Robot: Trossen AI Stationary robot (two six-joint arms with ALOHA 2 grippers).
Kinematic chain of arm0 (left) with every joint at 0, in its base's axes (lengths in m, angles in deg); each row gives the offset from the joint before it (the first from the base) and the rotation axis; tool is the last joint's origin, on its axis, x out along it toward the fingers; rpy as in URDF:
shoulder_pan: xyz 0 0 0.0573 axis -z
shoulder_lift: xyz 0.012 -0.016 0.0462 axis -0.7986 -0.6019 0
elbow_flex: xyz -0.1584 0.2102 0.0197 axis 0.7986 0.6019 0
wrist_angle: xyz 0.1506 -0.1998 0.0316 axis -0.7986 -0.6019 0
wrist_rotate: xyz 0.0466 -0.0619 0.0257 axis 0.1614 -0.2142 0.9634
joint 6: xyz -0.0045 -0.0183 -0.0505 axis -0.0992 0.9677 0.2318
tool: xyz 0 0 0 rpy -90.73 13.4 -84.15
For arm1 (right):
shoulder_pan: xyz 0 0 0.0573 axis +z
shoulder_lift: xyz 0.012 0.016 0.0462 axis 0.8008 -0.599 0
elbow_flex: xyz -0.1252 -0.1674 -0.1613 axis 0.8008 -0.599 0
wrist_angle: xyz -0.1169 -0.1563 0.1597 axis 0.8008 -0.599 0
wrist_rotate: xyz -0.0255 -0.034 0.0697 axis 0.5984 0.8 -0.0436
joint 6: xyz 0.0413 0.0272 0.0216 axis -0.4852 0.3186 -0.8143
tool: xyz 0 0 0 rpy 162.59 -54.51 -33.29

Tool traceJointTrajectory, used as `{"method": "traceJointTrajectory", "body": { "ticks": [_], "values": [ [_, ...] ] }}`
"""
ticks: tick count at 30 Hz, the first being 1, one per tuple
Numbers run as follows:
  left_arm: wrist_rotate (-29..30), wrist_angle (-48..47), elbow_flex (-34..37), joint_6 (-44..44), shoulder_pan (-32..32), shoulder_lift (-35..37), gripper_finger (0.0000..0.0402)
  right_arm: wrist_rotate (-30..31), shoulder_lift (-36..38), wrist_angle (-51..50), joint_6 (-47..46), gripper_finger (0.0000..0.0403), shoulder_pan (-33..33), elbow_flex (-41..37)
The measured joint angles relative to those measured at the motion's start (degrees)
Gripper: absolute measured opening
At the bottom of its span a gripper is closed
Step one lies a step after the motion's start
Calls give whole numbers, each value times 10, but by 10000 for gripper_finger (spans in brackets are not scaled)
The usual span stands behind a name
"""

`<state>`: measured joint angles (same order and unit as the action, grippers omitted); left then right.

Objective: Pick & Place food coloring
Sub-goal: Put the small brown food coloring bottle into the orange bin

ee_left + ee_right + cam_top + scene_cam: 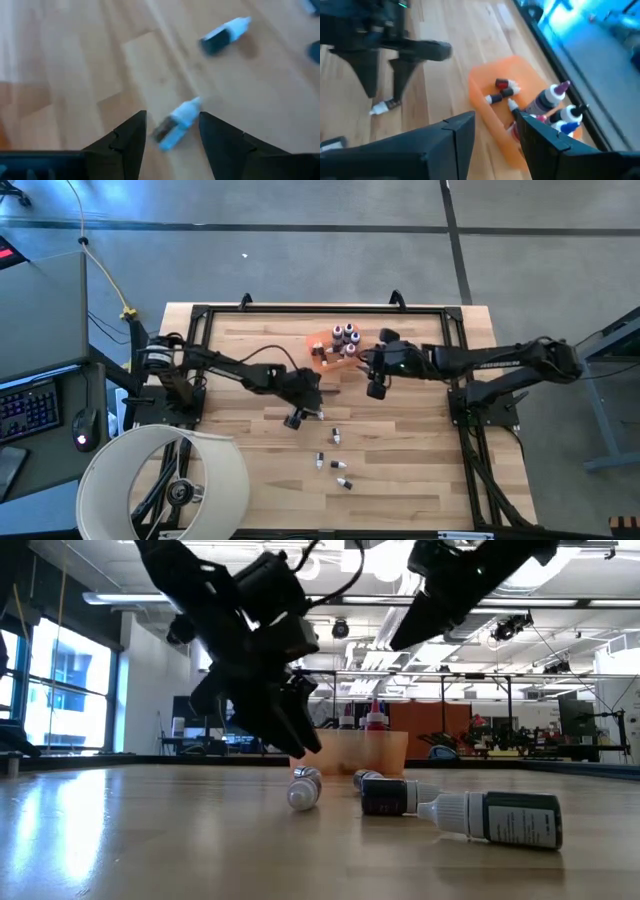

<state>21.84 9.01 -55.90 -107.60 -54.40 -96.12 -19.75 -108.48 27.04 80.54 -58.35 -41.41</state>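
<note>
A small food coloring bottle [176,124] with a dark body and a pale pointed cap lies on its side on the wooden table. My left gripper [171,116] is open just above it, one finger on each side, and does not touch it; the low view [290,740] shows the fingertips clear of the bottle [303,788]. My right gripper [495,117] is open and empty above the table, beside the orange tray [490,107]. The tray holds several upright bottles [552,97] and a few lying ones [504,87].
Several more bottles lie loose on the table toward its near edge [336,437], [338,465], [343,482]; one lies close to the low camera [490,817]. A black frame [200,315] runs round the table. A white lampshade [160,485] stands at the near left corner.
</note>
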Motion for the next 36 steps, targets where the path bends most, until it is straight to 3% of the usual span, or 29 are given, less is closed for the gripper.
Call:
{"method": "traceJointTrajectory", "body": {
  "ticks": [7,11,17,22,27,30,36],
  "values": [
    [-171,-6,0,-4,-74,0,179,4,37,123,39,146,-6,-65],
    [-217,0,0,-7,-96,0,179,4,49,133,28,141,-5,-65],
    [-238,4,0,-10,-90,0,179,3,51,122,-23,138,-4,-65],
    [-206,12,0,-18,-87,-6,179,3,51,122,-59,138,-4,-65],
    [-209,34,1,-21,-87,-49,179,3,51,122,-63,138,-4,-65],
    [-181,48,0,-31,-87,-79,179,3,51,122,-63,138,-4,-65],
    [-189,69,0,-34,-87,-89,179,2,51,118,-63,138,-4,-65]
  ]
}}
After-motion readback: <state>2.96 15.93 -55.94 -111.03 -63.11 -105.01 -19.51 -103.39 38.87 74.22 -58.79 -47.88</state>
